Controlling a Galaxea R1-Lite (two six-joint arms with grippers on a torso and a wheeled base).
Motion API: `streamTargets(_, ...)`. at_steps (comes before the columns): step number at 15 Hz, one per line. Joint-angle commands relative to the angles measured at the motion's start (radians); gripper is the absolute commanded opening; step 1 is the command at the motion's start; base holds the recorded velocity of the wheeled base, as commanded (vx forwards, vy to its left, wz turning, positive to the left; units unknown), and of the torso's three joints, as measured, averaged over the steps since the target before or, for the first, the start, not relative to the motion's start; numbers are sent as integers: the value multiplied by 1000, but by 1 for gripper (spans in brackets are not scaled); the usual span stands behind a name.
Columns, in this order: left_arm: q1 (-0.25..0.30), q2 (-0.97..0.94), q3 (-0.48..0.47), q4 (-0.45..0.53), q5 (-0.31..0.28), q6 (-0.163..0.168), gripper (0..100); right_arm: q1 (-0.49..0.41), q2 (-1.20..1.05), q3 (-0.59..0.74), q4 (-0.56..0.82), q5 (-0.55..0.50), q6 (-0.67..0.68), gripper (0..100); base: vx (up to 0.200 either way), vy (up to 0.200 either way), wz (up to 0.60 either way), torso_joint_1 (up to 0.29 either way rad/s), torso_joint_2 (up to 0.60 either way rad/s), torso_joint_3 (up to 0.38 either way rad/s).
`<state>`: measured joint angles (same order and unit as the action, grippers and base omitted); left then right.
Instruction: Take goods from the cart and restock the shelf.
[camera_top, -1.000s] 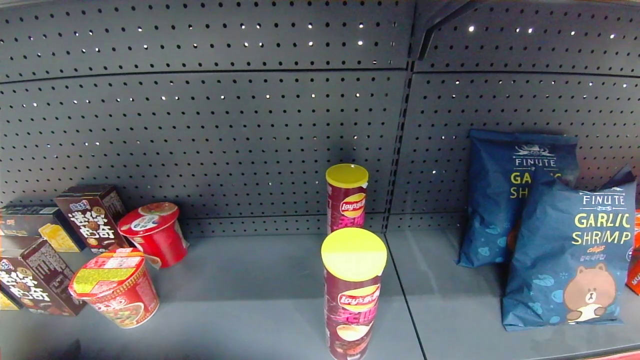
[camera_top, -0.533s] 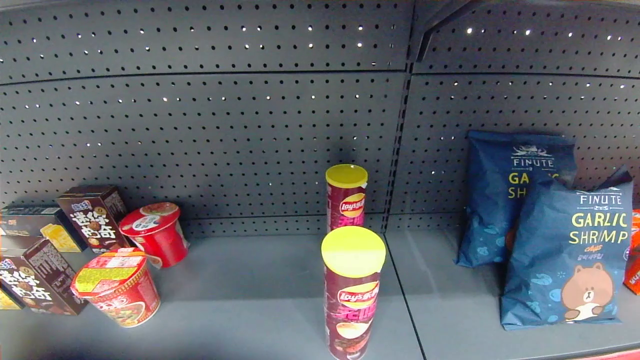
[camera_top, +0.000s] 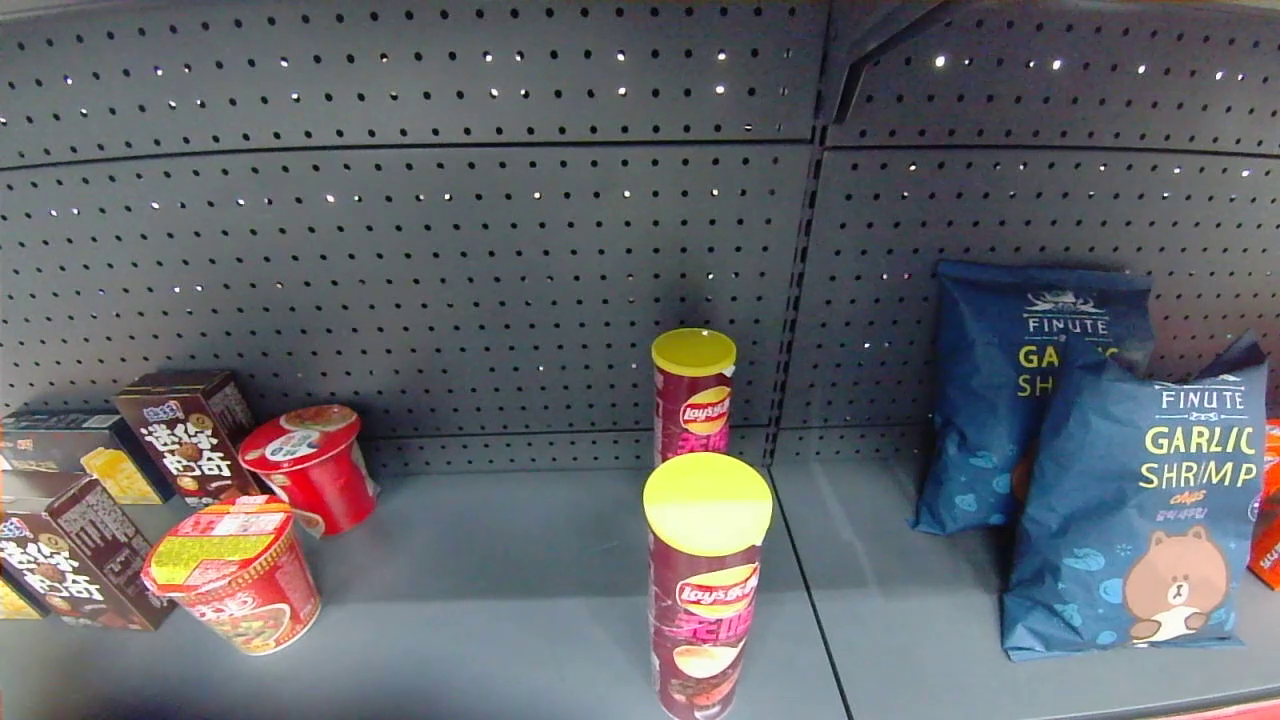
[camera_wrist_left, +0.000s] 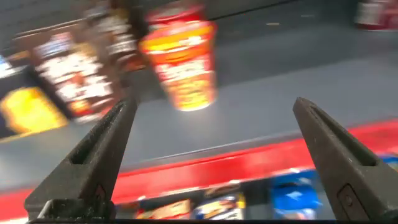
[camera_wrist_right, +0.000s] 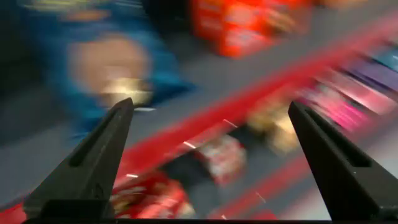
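The grey shelf carries goods in three groups before a perforated back panel. Near the middle two chip cans with yellow lids stand upright, one behind the other: the near chip can close to the shelf's front, the far chip can by the back panel, with a gap between them. At the left the near noodle cup stands tilted, and the far noodle cup leans behind it; just to their left are several brown boxes, crowded together. At the right the near blue bag stands in front of the far blue bag and partly covers it, and an orange pack shows at the far right edge. The left tool has its fingers spread wide with nothing between them, and it faces the shelf's red front edge before the near noodle cup. The right tool is likewise wide apart and holds nothing, and it sits in front of the blurred near blue bag at the shelf's right end.
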<state>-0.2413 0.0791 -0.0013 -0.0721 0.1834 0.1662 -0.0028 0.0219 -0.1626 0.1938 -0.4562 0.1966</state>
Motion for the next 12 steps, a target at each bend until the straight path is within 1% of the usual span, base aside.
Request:
streamTargets(1,0,4,1,2,-76,-1,100,4,-22,163,-257,413,-175,100,0,0,0,0,0,0)
streamTargets(2,0,4,1,2,-108,-1,100,4,-20,155,-175,496,-221,100,0,0,0,0,0,0)
streamTargets(3,0,4,1,2,-125,-1,100,6,-19,155,-180,496,-232,100,0,0,0,0,0,0)
streamTargets(5,0,5,1,3,-116,-4,100,4,-22,159,-194,456,-184,100,0,0,0,0,0,0)
streamTargets(7,0,5,1,3,-111,-2,100,4,-22,161,-194,447,-192,100,0,0,0,0,0,0)
streamTargets(8,0,5,1,3,-105,-7,100,4,-22,161,-195,447,-190,100,0,0,0,0,0,0)
streamTargets(9,0,5,1,3,-93,-33,100,4,-22,161,-195,447,-190,100,0,0,0,0,0,0)
streamTargets(10,0,5,1,3,-70,-71,100,4,-22,161,-195,447,-190,100,0,0,0,0,0,0)
streamTargets(11,0,5,1,3,-55,-99,100,4,-22,161,-195,447,-190,100,0,0,0,0,0,0)
streamTargets(12,0,5,1,3,-53,-106,100,4,-22,161,-194,447,-190,100,0,0,0,0,0,0)
